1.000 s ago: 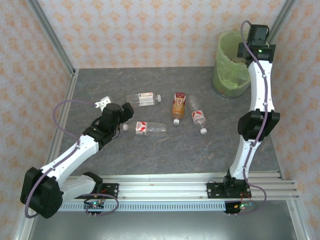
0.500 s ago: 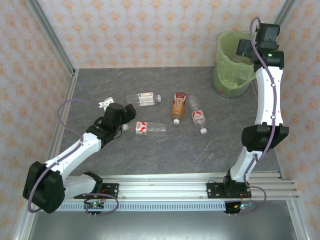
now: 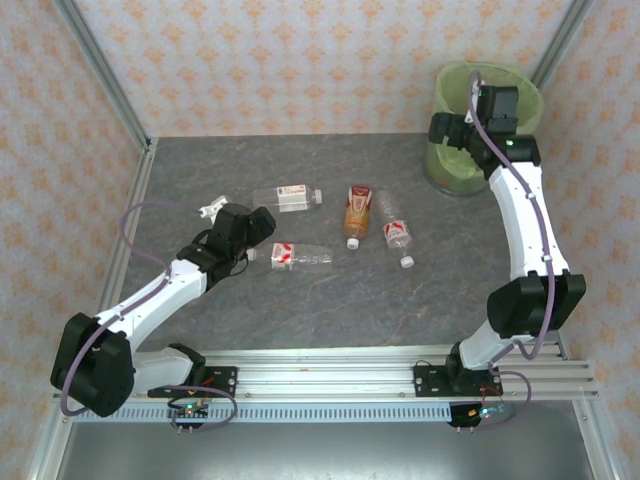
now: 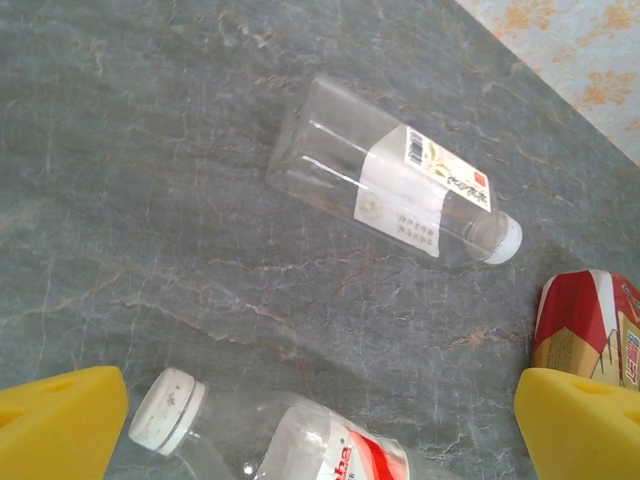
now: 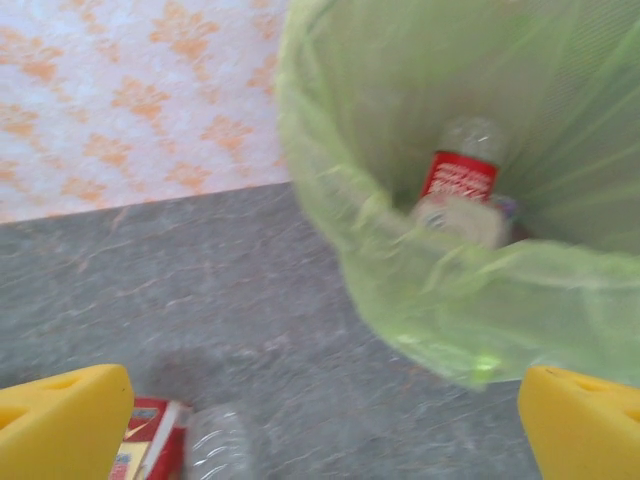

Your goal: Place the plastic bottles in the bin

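Several plastic bottles lie on the grey table: one with a white label [image 3: 287, 197], one with a red-and-white label [image 3: 300, 256], an orange-labelled one [image 3: 357, 213] and another clear one [image 3: 396, 230]. My left gripper [image 3: 260, 226] hangs open just left of the red-and-white bottle's white cap [image 4: 165, 407]; that bottle [image 4: 300, 448] lies between the yellow fingers [image 4: 60, 425]. The white-labelled bottle [image 4: 395, 185] is farther ahead. My right gripper [image 3: 441, 132] is open, above the table beside the left rim of the bin [image 3: 455, 80]. A red-labelled bottle [image 5: 460, 180] lies inside the bin [image 5: 450, 290].
Patterned walls and metal frame posts enclose the table on three sides. A small white bracket sits on the left gripper. Bare grey surface stretches in front of the bottles toward the rail [image 3: 330, 360].
My right arm has swung left from over the bin's right side to its left rim. The left gripper has crept right, toward the red-and-white bottle's cap.
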Controlling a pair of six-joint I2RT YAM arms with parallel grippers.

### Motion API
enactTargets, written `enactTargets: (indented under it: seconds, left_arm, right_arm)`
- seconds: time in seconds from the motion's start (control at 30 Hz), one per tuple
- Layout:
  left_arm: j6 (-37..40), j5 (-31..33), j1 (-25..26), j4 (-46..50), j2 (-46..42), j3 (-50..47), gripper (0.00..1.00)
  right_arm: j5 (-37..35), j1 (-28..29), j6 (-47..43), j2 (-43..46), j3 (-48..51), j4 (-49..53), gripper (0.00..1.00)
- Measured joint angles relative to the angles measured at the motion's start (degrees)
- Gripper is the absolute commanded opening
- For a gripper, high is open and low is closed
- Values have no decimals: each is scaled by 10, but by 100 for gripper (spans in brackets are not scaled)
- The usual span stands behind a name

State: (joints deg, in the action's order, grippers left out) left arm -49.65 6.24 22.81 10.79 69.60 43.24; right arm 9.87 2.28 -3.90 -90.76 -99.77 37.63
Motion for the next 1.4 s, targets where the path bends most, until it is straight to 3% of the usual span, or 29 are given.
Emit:
enactTargets:
  seconds: [0.4, 0.83, 1.1, 1.4]
  left_arm:
    - [-110, -45, 3, 86, 57, 69, 100]
    - [-239, -50, 37, 150, 75, 90, 100]
    - [-334, -46, 53, 224, 158, 175, 100]
    - [-421, -43, 53, 263, 184, 180, 100]
  right_arm:
    - [141, 94, 57, 144, 280, -235, 99]
    - [155, 111, 104, 218, 455, -355, 99]
    - [154, 111, 114, 257, 479, -377, 99]
    - [145, 111, 114, 260, 480, -377, 99]
